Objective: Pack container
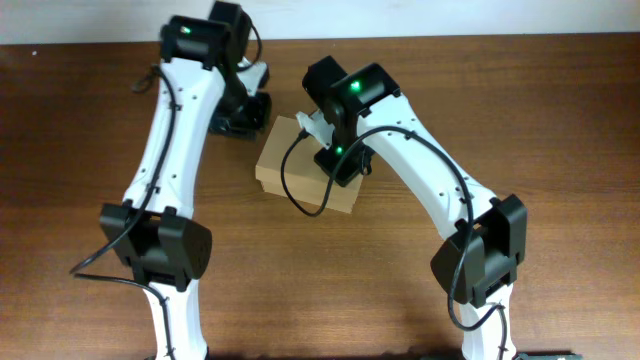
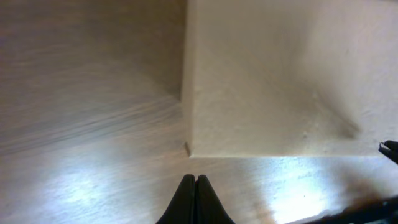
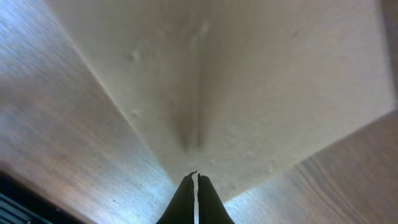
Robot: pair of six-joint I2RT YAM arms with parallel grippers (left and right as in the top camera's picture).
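Table [image 1: 520, 100]: dark wood, filled the overhead frame.
Container [image 1: 285, 160]: at frame centre, flat top up, long axis running from left to lower right.
Right claw [image 3: 193, 183]: pressed together, empty, tips over the container's top near a corner.
Left claw [image 2: 195, 186]: pressed together, empty, over the table just beside the container's upper-left corner.
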